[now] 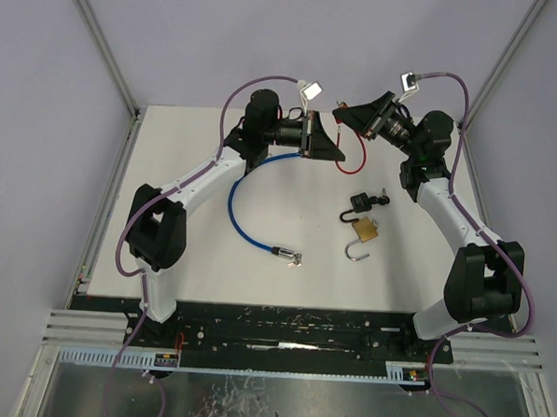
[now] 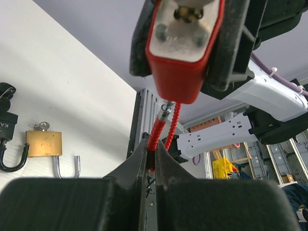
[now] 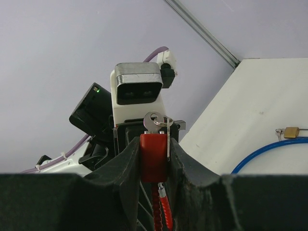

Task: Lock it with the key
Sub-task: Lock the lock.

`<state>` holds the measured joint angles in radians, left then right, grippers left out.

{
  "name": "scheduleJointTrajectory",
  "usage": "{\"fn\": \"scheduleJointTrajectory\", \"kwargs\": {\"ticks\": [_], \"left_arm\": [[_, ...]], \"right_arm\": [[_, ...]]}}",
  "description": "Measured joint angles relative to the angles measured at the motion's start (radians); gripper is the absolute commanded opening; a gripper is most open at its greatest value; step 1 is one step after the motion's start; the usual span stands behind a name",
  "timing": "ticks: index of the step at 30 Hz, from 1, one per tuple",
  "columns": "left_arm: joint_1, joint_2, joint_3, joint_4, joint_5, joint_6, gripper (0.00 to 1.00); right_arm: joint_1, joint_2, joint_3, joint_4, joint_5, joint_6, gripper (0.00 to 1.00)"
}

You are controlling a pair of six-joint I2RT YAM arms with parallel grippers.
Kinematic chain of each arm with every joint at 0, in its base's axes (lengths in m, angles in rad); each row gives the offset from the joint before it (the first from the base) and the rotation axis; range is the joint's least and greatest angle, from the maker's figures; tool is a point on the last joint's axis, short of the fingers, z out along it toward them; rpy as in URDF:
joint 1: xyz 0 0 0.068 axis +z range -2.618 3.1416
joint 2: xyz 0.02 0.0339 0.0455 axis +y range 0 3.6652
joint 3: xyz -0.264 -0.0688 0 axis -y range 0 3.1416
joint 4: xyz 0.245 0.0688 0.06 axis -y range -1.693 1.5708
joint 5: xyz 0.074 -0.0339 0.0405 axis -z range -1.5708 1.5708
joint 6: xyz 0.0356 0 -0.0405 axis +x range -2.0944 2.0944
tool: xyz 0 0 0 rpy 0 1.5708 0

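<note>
A flat white rectangular table (image 1: 256,287) carried 3 loose things. A thin blue coated cable (image 1: 234,206) lay left of centre in 1 open curve. Its far end was hidden, and its near end, tipped with a small metal fitting (image 1: 293,257), rested toward the middle. To the right lay a square brass padlock (image 1: 367,230), flat, with a silver key (image 2: 42,126) in its body and its steel shackle (image 1: 355,254) open toward the near edge. Just beyond it lay a small black padlock (image 1: 362,202). Whether the 2 touched could not be told.
</note>
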<state>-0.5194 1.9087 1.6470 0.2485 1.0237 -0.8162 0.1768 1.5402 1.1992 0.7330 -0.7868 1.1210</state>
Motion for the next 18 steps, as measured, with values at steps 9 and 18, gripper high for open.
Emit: {"fn": "scheduleJointTrajectory", "kwargs": {"ticks": [9,18], "left_arm": [[0.002,0.0,-0.005,0.013,0.0,-0.021,0.0],[0.002,0.0,-0.005,0.049,0.004,-0.045,0.0]], "right_arm": [[0.0,0.0,-0.001,0.0,0.0,0.0,0.0],[0.0,0.0,-0.002,0.002,0.004,0.0,0.0]]}}
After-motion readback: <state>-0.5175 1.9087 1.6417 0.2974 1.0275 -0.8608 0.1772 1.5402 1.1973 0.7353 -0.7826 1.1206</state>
